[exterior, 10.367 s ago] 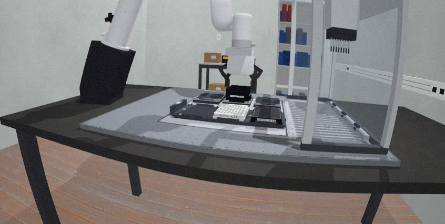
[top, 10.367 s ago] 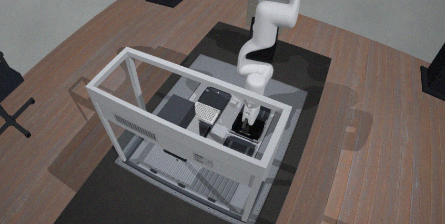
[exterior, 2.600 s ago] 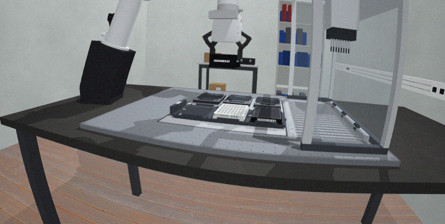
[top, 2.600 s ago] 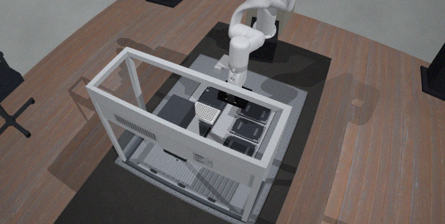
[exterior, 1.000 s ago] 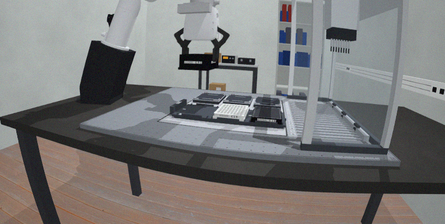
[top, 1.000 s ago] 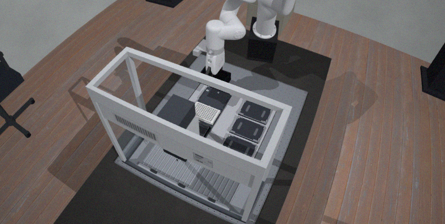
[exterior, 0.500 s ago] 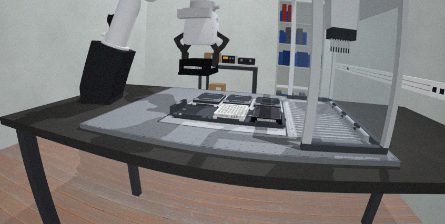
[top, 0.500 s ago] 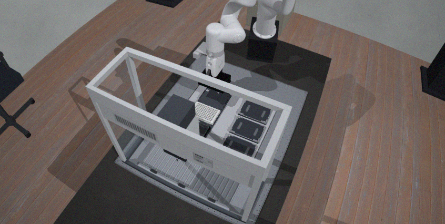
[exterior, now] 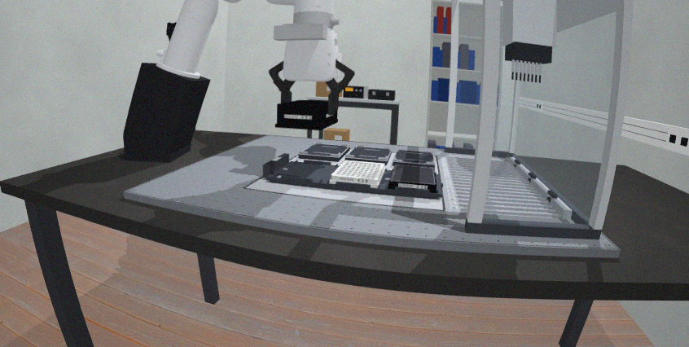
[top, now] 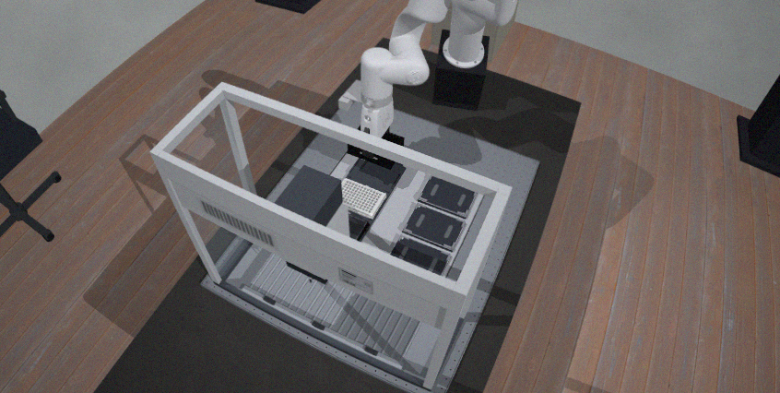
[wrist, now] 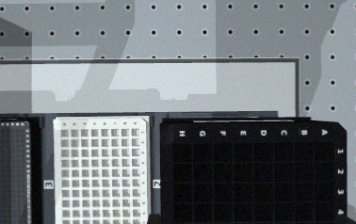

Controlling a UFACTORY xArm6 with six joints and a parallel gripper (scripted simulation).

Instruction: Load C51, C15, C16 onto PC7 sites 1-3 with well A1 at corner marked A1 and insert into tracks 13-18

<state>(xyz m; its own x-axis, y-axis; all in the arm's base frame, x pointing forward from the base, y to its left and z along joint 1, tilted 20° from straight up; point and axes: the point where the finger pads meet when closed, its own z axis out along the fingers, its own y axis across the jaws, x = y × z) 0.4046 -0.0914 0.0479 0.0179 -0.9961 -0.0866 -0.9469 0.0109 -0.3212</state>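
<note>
My gripper [exterior: 308, 103] is shut on the black deep-well block C51 [exterior: 305, 114] and holds it level, well above the table. The block also shows in the top view [top: 375, 154] and fills the lower right of the wrist view [wrist: 252, 171], where its row letters run A at the right to H at the left. Below it the black carrier PC7 [exterior: 351, 183] lies on the apron. The white 96-well plate C15 [exterior: 358, 173] [wrist: 101, 169] sits on site 2. The dark 384-well plate C16 [exterior: 413, 176] [wrist: 3, 171] sits on site 3. Site 1 [exterior: 298, 169], at the handle end, is bare; the block hides it in the wrist view.
Three empty nests [exterior: 323, 151] [exterior: 368, 153] [exterior: 414, 155] stand in a row behind the carrier. The loading rails [exterior: 501, 191] lie to the right under the white instrument frame [top: 326, 221]. A pipetting head [exterior: 527, 21] hangs above the rails.
</note>
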